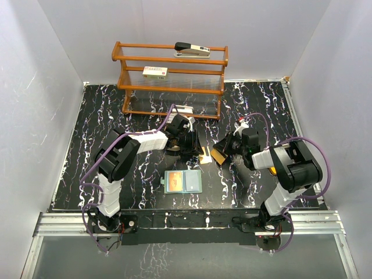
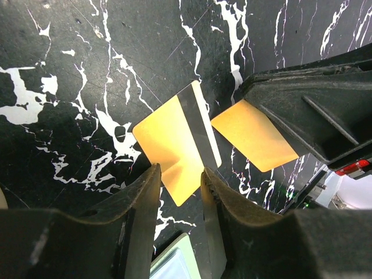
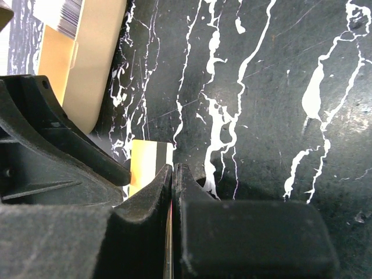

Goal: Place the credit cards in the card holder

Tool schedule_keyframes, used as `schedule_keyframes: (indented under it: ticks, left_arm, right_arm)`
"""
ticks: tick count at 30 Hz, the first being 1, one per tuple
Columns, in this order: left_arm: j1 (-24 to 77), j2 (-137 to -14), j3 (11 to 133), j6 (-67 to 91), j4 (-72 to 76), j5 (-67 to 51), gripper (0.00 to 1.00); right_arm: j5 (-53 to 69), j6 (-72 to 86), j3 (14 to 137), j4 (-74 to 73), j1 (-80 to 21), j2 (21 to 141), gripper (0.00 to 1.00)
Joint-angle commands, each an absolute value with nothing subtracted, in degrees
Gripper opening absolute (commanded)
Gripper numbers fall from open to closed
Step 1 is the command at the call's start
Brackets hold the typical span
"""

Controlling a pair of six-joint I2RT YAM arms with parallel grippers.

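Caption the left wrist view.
Left gripper, jaws apart, over a striped gold card on the table; right gripper pinches a second gold card.

Bright even light from above, soft shadows; wrist views' near foreground blurred.

This is a robotics lab test cell. Plain white panels (image 1: 40, 87) close in the left, back and right of the top view, boxing in a black, white-veined tabletop (image 1: 261, 110). Along the bottom edge runs an aluminium rail frame (image 1: 58, 224). The left arm (image 1: 116, 163) and the right arm (image 1: 290, 165) are bolted there side by side, trailing loose purple cables (image 1: 322, 157). At upper centre a small wooden rack (image 1: 125, 75) carries a stapler (image 1: 192, 49) and a white labelled box (image 1: 154, 72). With the card holder (image 1: 182, 181) at lower centre, these read as staged desk props.
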State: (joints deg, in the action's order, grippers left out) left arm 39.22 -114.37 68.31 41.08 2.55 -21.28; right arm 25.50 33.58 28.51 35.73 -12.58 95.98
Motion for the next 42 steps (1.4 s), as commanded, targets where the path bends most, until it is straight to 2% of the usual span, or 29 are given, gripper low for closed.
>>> schedule_keyframes:
  ticks: [1, 9, 24, 29, 42]
  left_arm:
    - [39.7, -116.6, 67.5, 40.3, -1.3, -20.0, 0.35]
    - [39.7, -115.3, 67.3, 39.4, -1.1, -20.3, 0.41]
    - [39.7, -113.9, 66.1, 39.0, 0.2, -20.4, 0.5]
    - [39.7, -114.0, 66.0, 39.0, 0.7, -21.0, 0.54]
    - [39.7, -113.7, 65.4, 38.6, 0.6, -21.2, 0.57]
  right_arm:
    - [28.9, 36.8, 26.5, 42.5, -13.3, 97.3, 0.0]
    - [31.6, 43.5, 24.8, 51.9, -13.2, 99.4, 0.0]
    - [35.3, 50.2, 21.3, 60.5, -10.8, 99.4, 0.0]
    - [36.6, 53.4, 20.5, 66.3, -10.5, 103.7, 0.0]
    - [37.6, 59.3, 18.2, 77.2, -10.0, 108.3, 0.0]
